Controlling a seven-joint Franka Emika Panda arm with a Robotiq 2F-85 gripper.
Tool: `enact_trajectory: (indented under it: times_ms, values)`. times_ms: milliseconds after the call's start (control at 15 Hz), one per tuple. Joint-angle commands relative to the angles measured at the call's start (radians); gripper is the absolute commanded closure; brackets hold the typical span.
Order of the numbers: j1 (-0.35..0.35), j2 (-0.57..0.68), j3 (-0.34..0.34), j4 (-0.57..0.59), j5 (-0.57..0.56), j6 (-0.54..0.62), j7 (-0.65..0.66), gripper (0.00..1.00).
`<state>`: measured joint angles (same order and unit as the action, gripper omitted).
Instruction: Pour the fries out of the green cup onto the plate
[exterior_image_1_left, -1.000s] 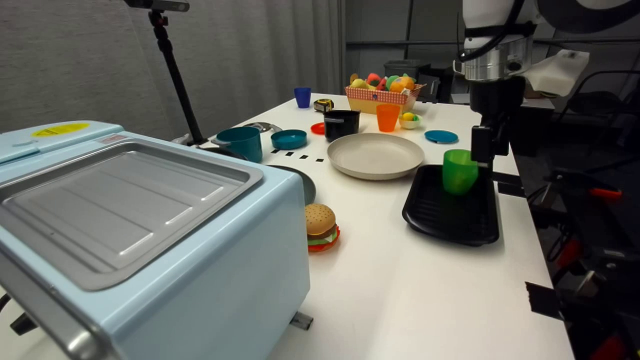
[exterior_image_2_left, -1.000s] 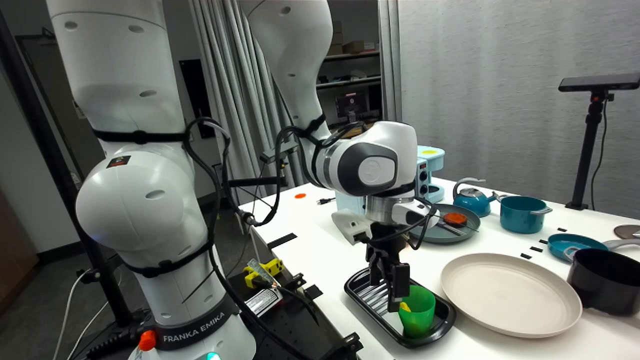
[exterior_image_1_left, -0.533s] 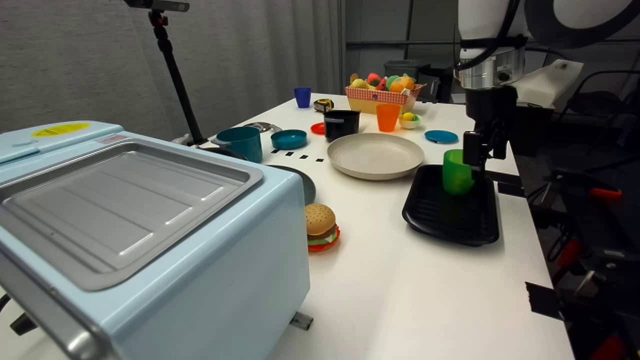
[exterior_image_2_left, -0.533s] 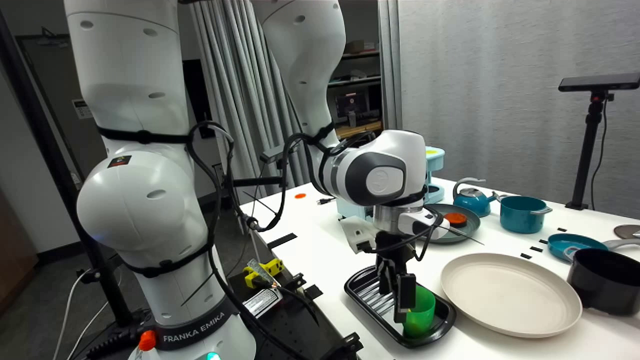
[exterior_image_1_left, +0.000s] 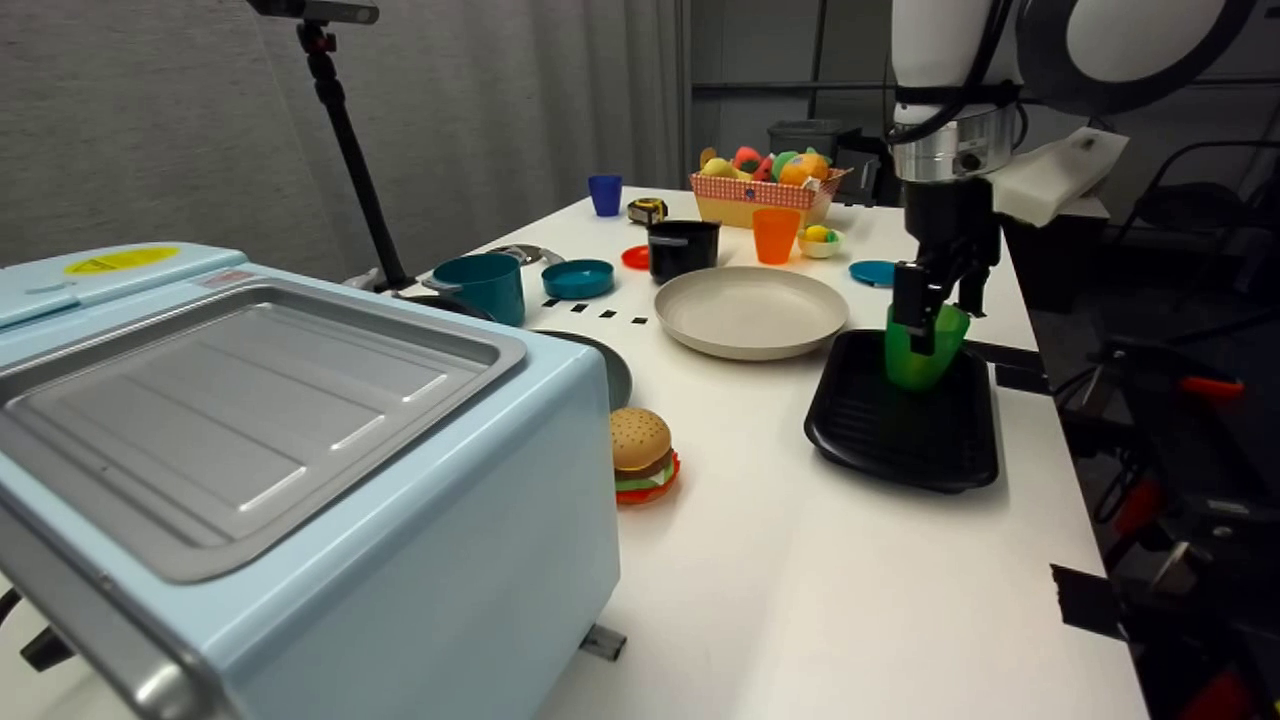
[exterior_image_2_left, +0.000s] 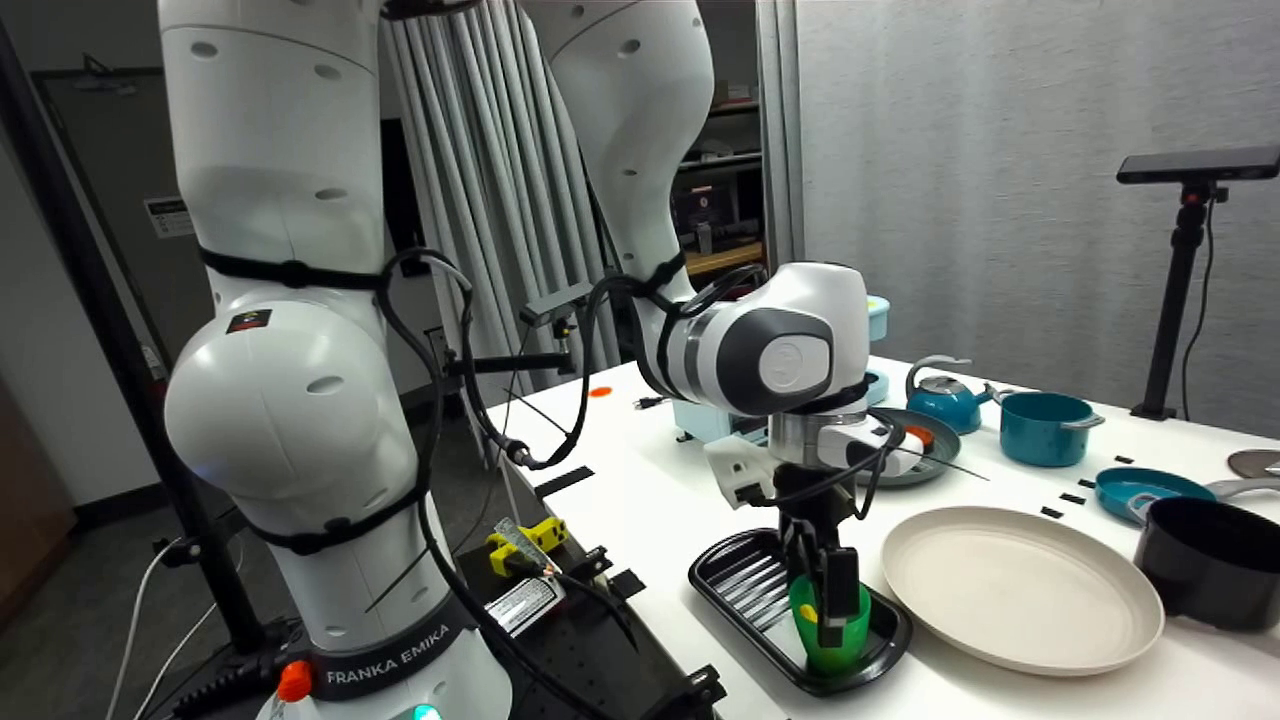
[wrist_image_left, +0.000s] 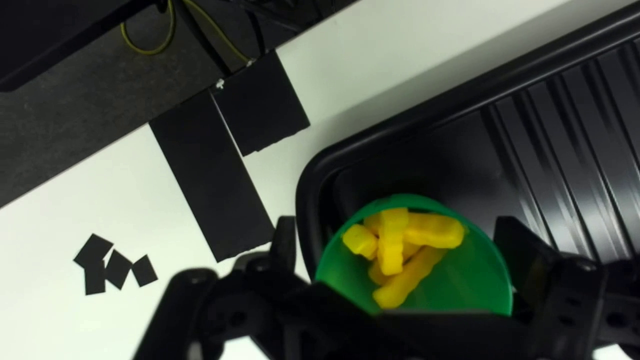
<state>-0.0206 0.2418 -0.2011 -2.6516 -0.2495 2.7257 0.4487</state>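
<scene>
Rounded white robot arm (exterior_image_2_left: 290, 420) with black cables (exterior_image_1_left: 988, 58), black straps (exterior_image_2_left: 330, 277) and a two-fingered black gripper (wrist_image_left: 395, 237). A dark band (exterior_image_2_left: 390, 655) reads FRANKA EMIKA.

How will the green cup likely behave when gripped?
The green cup probably flexes slightly, its wall looking like thin plastic. It seems light, holding just a few fries. It may tip if bumped, since it narrows toward its base.

Room abv. plate (exterior_image_2_left: 1020, 590) (blk pot (exterior_image_2_left: 1195, 585) just beside); tray rim (exterior_image_2_left: 899, 628) betw. plate & grn cup (wrist_image_left: 465, 282).
</scene>
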Motion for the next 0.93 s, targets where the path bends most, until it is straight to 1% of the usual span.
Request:
enact_trajectory:
  times_ms: [0,67,133,200,267,400,467,533,600,667,867]
  values:
    - [0.044,0.046,-0.031,0.026,-0.019,0.031,0.037,0.01]
    - [0.05,0.052,-0.033,0.029,-0.017,0.032,0.035,0.01]
    - [0.055,0.057,-0.034,0.034,-0.016,0.034,0.036,0.0]
    - [0.059,0.062,-0.036,0.037,-0.015,0.037,0.037,0.03]
    - [0.066,0.067,-0.04,0.042,-0.017,0.041,0.041,0.08]
    - [0.078,0.072,-0.05,0.051,-0.021,0.044,0.047,0.29]
    - [0.083,0.073,-0.055,0.055,-0.022,0.045,0.05,0.37]
    - [0.088,0.071,-0.059,0.058,-0.025,0.045,0.053,0.43]
    - [0.093,0.072,-0.065,0.06,-0.028,0.045,0.056,0.44]
    - [0.097,0.073,-0.069,0.062,-0.031,0.045,0.058,0.47]
    - [0.115,0.055,-0.088,0.056,-0.055,0.034,0.073,0.47]
